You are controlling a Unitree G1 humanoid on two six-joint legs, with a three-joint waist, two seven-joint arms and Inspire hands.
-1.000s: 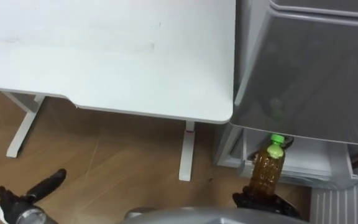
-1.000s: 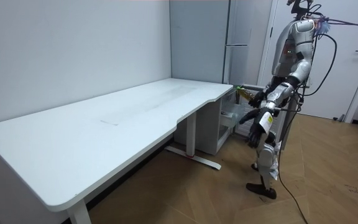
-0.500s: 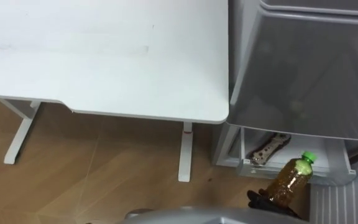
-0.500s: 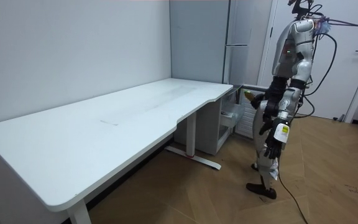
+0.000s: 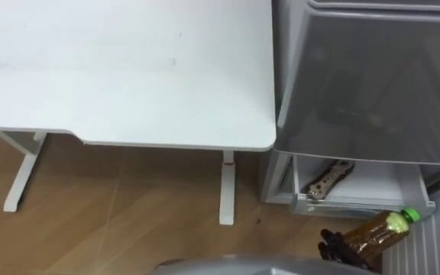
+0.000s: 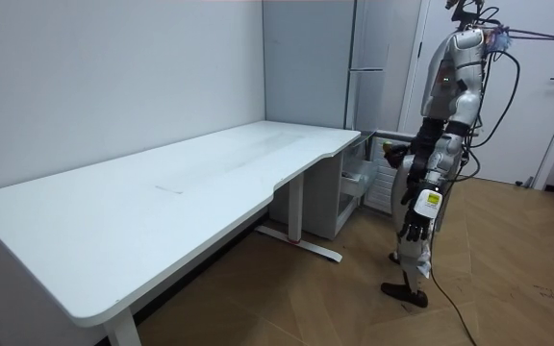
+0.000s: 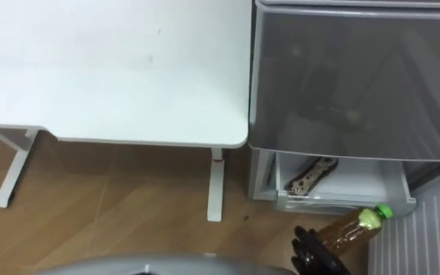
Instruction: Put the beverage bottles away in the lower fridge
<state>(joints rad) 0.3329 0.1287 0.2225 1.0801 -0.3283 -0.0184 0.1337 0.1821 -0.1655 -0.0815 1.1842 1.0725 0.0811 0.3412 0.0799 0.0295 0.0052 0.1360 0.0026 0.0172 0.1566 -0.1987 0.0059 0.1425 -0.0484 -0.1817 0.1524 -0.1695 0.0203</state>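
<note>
A bottle of brown drink point(image 5: 374, 234) with a green cap lies tilted, cap up and to the right, in front of the fridge's open lower drawer point(image 5: 361, 202). My right hand point(image 5: 337, 246) is shut on the bottle's lower part at the view's bottom edge. The bottle point(image 7: 347, 228) and that hand point(image 7: 310, 252) also show in the right eye view. The bottle is outside the drawer, by its front right corner. In the room view my left hand point(image 6: 412, 229) hangs at my side with relaxed fingers, holding nothing. I stand facing the fridge.
A brown patterned packet point(image 5: 328, 180) lies in the white drawer. The grey fridge front point(image 5: 373, 84) stands above it. A white desk point(image 5: 121, 69) reaches up to the fridge on the left, its leg point(image 5: 227, 191) close to the drawer. A white ribbed panel point(image 5: 434, 244) is at the right.
The bottle has tipped from upright to slanting and moved right and down, past the drawer's front. My left hand has dropped from waist height to my side.
</note>
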